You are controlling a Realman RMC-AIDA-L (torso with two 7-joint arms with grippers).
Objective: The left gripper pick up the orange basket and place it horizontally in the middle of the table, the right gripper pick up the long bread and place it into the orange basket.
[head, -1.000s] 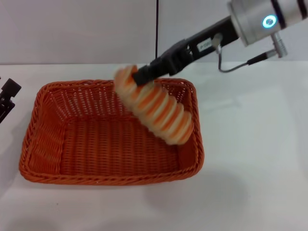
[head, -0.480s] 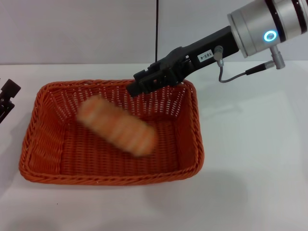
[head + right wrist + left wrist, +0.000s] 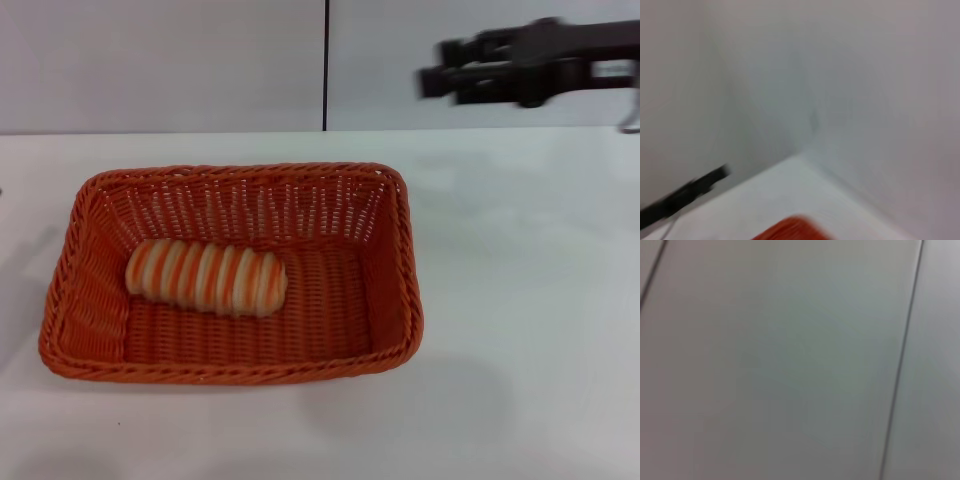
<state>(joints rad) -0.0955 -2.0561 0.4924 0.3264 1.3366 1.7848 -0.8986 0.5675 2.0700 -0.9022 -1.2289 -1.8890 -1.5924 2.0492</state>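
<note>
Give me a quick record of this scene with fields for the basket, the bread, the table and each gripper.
basket: orange basket sits lengthwise across the white table, near its middle
bread: long bread lies flat on the basket floor, toward the basket's left end
right gripper: right gripper is raised above the table's far right side, clear of the basket, holding nothing
left gripper: in view at the left of the right wrist picture
task state: bread is in the basket

Striped long bread (image 3: 206, 277) flat inside orange basket (image 3: 396, 300).
</note>
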